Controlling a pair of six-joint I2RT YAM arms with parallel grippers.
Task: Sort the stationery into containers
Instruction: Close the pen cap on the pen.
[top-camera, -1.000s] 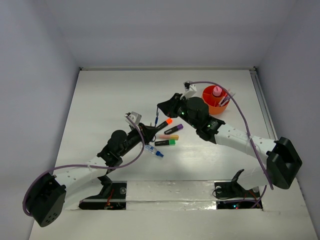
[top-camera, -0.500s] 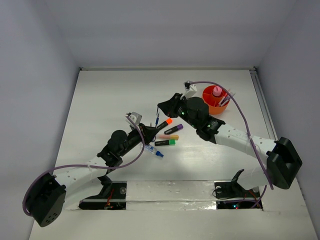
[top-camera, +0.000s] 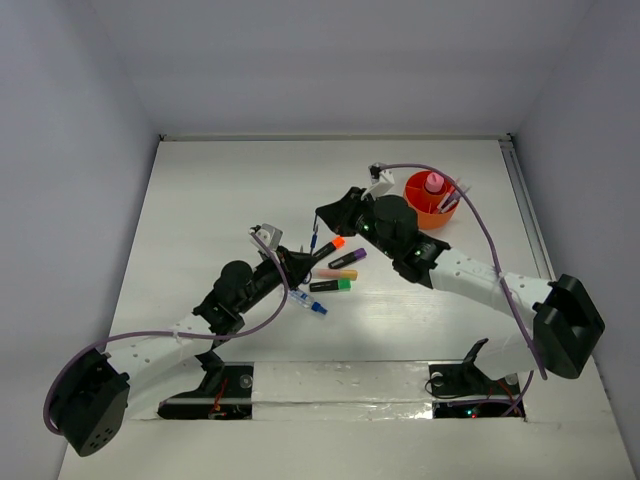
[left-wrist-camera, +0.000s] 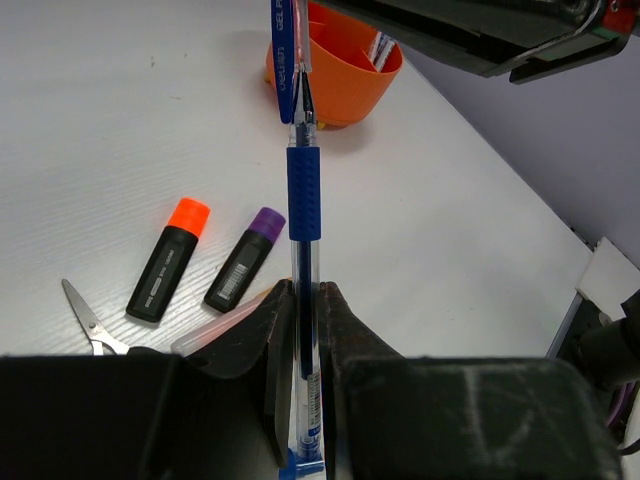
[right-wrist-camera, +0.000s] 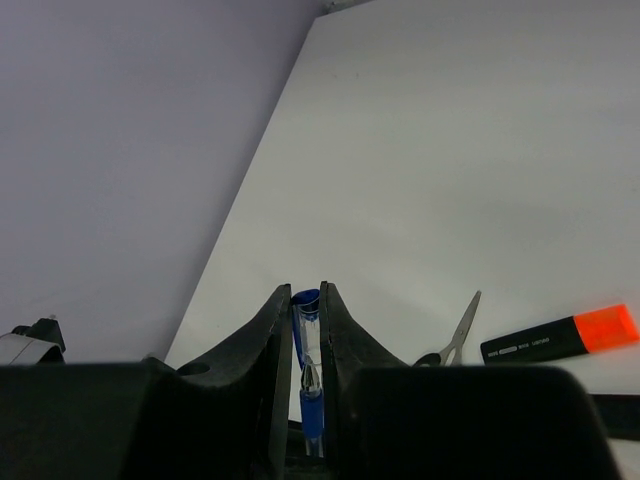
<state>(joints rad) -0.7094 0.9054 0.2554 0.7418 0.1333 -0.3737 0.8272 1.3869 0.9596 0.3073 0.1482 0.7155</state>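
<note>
Finds no visible shift from a second ago in either arm or in any loose item. Records left gripper (left-wrist-camera: 303, 295) clamped tight on a blue pen (left-wrist-camera: 302, 200) by its clear barrel, tip aimed toward the orange cup (top-camera: 432, 218). Records right gripper (right-wrist-camera: 306, 292) pinched nearly closed on the blue pen's cap, left of the cup, just beside the pen's tip; cannot tell whether touching. Locates four highlighters farther from the cup on that same side: orange-ended highlighter (top-camera: 328, 246), purple-ended highlighter (top-camera: 348, 258), yellow-pink highlighter (top-camera: 337, 274), green-ended highlighter (top-camera: 331, 286). Places white-blue tube (top-camera: 308, 302) farthest from the cup. Places scissors (left-wrist-camera: 85, 320) beyond the orange-ended highlighter as seen from the cup. Notes pink knob (top-camera: 433, 182) at the cup's centre.
</note>
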